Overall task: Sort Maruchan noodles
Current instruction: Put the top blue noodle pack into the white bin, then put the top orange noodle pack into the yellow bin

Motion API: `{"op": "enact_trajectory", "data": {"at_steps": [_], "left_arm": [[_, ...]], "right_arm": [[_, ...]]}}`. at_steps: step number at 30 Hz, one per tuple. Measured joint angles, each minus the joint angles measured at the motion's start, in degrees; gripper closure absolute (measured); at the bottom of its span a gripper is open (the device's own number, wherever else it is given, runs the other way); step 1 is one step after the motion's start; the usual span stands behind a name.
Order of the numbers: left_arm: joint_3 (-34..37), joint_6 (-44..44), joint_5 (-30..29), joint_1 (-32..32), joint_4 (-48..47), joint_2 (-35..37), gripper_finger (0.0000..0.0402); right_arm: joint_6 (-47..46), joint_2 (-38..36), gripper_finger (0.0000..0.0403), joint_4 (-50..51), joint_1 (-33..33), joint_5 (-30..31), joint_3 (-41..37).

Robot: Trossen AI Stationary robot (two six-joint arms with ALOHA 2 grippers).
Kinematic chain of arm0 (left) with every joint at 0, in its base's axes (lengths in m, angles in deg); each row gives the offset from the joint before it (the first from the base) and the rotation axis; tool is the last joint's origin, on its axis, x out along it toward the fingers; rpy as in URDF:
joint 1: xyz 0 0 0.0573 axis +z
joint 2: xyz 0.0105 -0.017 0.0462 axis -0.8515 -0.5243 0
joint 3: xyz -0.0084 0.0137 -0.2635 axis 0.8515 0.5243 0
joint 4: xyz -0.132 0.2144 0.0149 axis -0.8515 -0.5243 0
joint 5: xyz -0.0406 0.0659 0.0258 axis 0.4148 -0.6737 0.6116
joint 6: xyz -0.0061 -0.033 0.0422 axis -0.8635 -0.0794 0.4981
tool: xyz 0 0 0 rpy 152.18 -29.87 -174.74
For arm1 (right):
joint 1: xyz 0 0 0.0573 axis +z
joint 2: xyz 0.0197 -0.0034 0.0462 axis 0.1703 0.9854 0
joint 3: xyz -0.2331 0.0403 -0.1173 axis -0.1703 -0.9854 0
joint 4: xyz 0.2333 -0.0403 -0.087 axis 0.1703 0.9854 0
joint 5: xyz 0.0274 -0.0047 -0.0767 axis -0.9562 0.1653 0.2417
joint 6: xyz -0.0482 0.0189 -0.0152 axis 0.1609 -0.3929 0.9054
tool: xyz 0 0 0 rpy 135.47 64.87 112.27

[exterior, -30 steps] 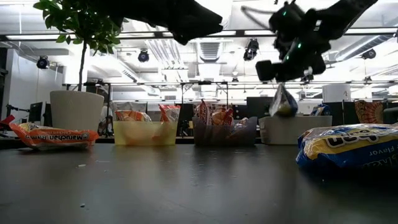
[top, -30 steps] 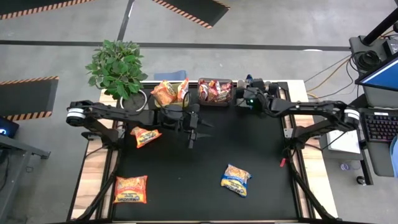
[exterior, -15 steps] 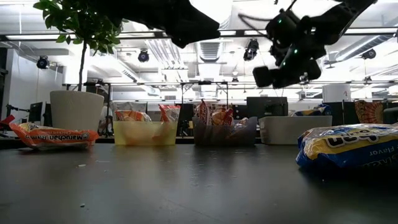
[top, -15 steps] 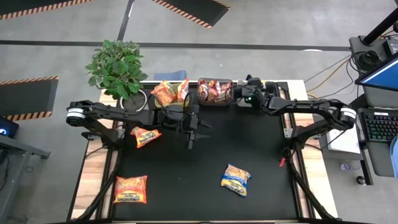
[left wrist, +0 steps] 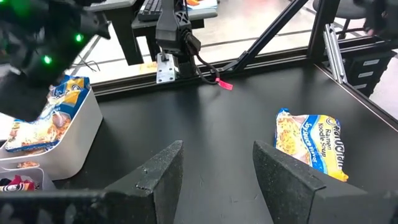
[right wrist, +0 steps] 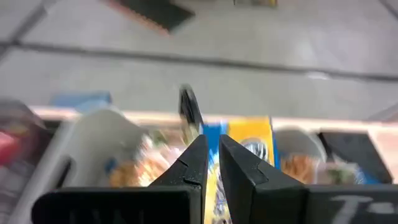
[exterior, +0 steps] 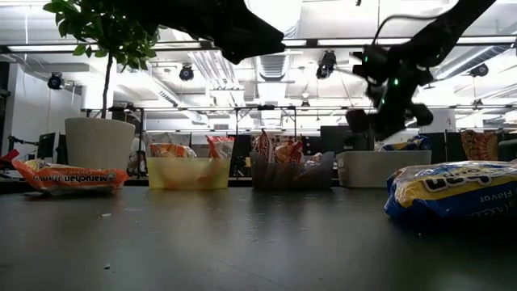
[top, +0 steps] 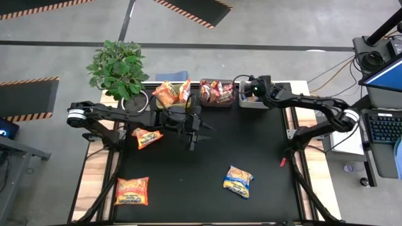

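Note:
Loose Maruchan noodles packets lie flat on the black table: a blue-and-yellow one [top: 239, 181] [left wrist: 311, 140] near the front right, an orange one [top: 147, 137] at the left, an orange-red one [top: 132, 191] at the near left. More packets stand in three bins at the far edge: green [top: 171, 94], dark [top: 217, 93], white [top: 256, 103] [left wrist: 68, 143]. My right gripper [top: 248, 88] [right wrist: 212, 152] hovers slightly open above the white bin, holding nothing. My left gripper [top: 193, 135] [left wrist: 217, 177] hangs open over the table's middle, nothing between its fingers.
A potted plant [top: 119, 69] in a white pot [exterior: 98, 144] stands at the far left corner beside the green bin. Bare black tabletop [top: 207, 201] stretches between the loose packets. Beyond the right edge are a keyboard and a monitor [top: 383, 81].
My right gripper has swung toward the table's far edge and sunk a little over the white bin. The blue-and-yellow packet that hung below it a second ago no longer hangs there.

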Motion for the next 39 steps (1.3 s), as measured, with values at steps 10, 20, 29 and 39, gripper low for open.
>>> {"op": "enact_trajectory", "data": {"at_steps": [10,20,29,39], "left_arm": [[0.0,0.0,0.0,0.02,-0.02,0.0,0.0226],[0.0,0.0,0.0,0.02,-0.46,0.0,0.0226],[0.0,-0.91,-1.43,0.02,-3.51,-0.02,0.0226],[-1.25,-3.9,-14.36,0.07,-21.65,-0.02,0.0226]], "right_arm": [[-0.73,11.44,0.0376,-0.06,-3.27,-1.86,0.09],[0.88,6.39,0.0376,2.96,-2.77,-2.96,1.36],[2.39,-8.69,0.0376,6.9,5.71,-3.03,3.72],[3.81,-15.46,0.0376,6.81,24.29,-5.92,1.63]]}}
